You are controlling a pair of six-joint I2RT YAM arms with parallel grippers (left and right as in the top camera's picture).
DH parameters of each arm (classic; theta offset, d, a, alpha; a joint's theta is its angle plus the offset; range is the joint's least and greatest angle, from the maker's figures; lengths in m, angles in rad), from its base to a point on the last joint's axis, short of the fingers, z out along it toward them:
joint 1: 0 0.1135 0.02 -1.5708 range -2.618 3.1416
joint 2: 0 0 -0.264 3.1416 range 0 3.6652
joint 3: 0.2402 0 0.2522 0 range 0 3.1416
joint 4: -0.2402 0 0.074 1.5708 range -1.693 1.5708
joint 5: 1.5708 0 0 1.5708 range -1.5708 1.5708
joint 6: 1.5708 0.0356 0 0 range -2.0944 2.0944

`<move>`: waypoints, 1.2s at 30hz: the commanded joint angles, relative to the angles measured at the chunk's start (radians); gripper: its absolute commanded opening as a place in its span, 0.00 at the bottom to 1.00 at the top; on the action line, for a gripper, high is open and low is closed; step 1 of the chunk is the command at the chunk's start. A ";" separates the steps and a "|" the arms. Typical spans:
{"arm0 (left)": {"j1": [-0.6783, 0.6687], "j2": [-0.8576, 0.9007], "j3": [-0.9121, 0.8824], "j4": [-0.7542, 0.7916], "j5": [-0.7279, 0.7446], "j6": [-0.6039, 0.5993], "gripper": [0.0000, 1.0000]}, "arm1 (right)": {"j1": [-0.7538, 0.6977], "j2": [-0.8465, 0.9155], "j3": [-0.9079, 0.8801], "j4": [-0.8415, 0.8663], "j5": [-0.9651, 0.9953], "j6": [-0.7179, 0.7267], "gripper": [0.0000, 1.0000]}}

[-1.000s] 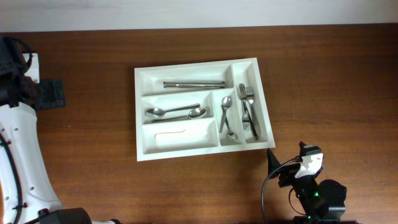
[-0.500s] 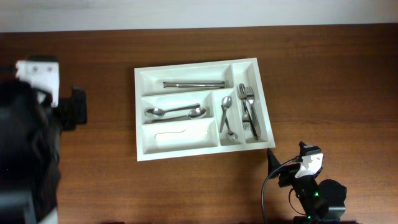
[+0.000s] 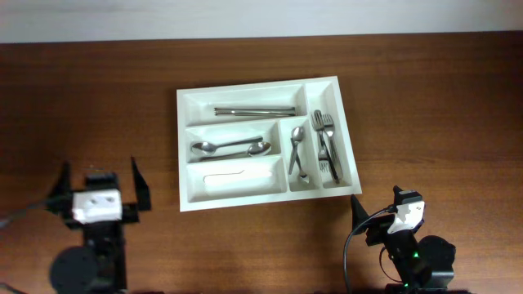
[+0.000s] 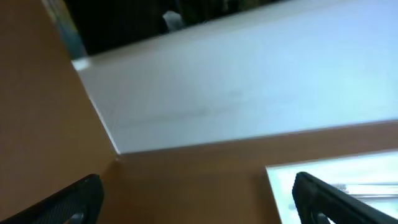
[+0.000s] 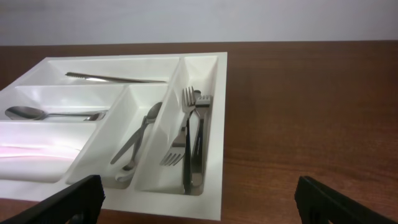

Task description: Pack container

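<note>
The white cutlery tray [image 3: 265,173] lies at the table's middle. It holds knives [image 3: 255,110] in the far long compartment, spoons [image 3: 233,148] in the middle one and a pale white piece [image 3: 225,175] in the near one. Small spoons [image 3: 297,155] and forks [image 3: 325,145] fill the two narrow compartments. My left gripper [image 3: 99,178] is open and empty at the front left, apart from the tray. In its wrist view the fingers [image 4: 199,205] are spread and a tray corner [image 4: 336,171] shows. My right gripper [image 3: 377,204] is open and empty just in front of the tray's front right corner [image 5: 205,205].
The brown wooden table [image 3: 433,114] ends at a pale wall along the far edge [image 3: 261,16]. Both arm bases stand at the front edge, left [image 3: 86,265] and right [image 3: 421,261].
The left arm has swung from the far left edge over to the front left of the table, its open gripper now high over the wood. The right arm and the cutlery have not moved.
</note>
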 commanded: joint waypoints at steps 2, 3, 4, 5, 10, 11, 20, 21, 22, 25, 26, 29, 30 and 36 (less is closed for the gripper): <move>-0.025 -0.109 -0.152 0.006 0.036 0.011 0.99 | 0.008 -0.011 -0.008 0.003 -0.013 -0.003 0.99; -0.027 -0.131 -0.186 0.006 0.055 0.011 0.99 | 0.008 -0.011 -0.008 0.003 -0.013 -0.003 0.99; -0.027 -0.151 -0.217 0.006 0.071 0.012 0.99 | 0.008 -0.011 -0.008 0.003 -0.013 -0.003 0.99; -0.027 -0.166 -0.243 0.006 0.071 0.011 0.99 | 0.008 -0.011 -0.008 0.003 -0.013 -0.003 0.98; -0.027 -0.236 -0.369 0.031 0.070 0.012 0.99 | 0.008 -0.011 -0.008 0.003 -0.013 -0.003 0.99; -0.027 -0.247 -0.393 0.049 0.070 0.012 0.99 | 0.008 -0.011 -0.008 0.003 -0.013 -0.003 0.99; -0.027 -0.317 -0.573 0.213 0.070 0.012 0.99 | 0.008 -0.011 -0.008 0.003 -0.013 -0.003 0.99; -0.027 -0.326 -0.587 0.226 0.071 0.012 0.99 | 0.008 -0.011 -0.008 0.003 -0.013 -0.003 0.99; -0.027 -0.335 -0.600 0.235 0.071 0.012 0.99 | 0.008 -0.011 -0.008 0.003 -0.013 -0.003 0.99; -0.027 -0.349 -0.611 0.222 0.071 0.011 0.99 | 0.008 -0.011 -0.008 0.003 -0.013 -0.003 0.99; -0.027 -0.349 -0.611 0.220 0.070 0.012 0.99 | 0.008 -0.011 -0.008 0.003 -0.013 -0.003 0.99; -0.027 -0.349 -0.611 0.200 0.070 0.012 0.99 | 0.008 -0.011 -0.008 0.003 -0.013 -0.003 0.99; -0.027 -0.349 -0.611 0.196 0.071 0.012 0.99 | 0.008 -0.011 -0.008 0.003 -0.013 -0.003 0.99; -0.027 -0.349 -0.611 0.196 0.070 0.012 0.99 | 0.008 -0.011 -0.008 0.003 -0.013 -0.003 0.99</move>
